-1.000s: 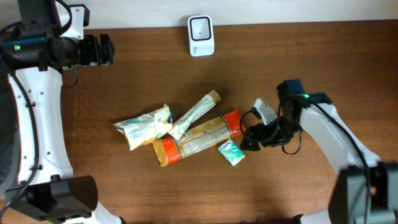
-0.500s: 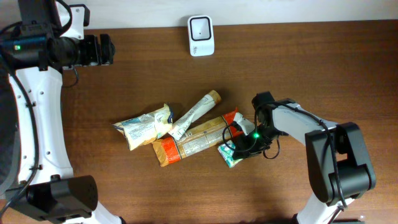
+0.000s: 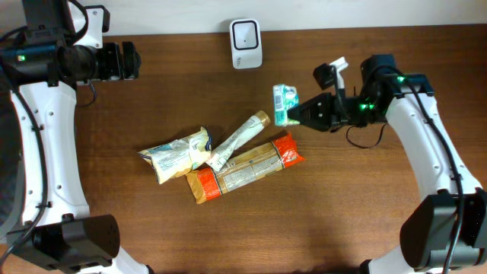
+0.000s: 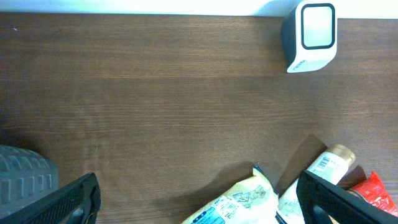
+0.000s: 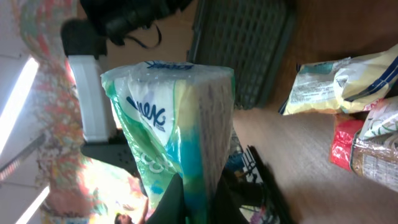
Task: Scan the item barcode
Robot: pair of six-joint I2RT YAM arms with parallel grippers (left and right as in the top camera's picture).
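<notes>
Our left gripper (image 3: 131,61) gapes wide, arm folded far left; our right arm stretches inward, its right gripper (image 3: 295,114) pinching a tissue pack (image 3: 284,101) aloft.

The left arm (image 3: 47,144) is built from white moulded links joined by black cylindrical joint housings. A green indicator light (image 3: 20,56) is lit on its far housing, and a thin black cable (image 3: 36,152) is routed along the long white link. The left gripper (image 3: 131,61) is black, and its fingers (image 4: 74,198) are edged with fine ridges. The right arm (image 3: 430,148) is finished likewise, with a green light (image 3: 396,75) and a looped black cable (image 3: 364,143). The left base (image 3: 72,242) and right base (image 3: 445,232) are dark grey.
</notes>
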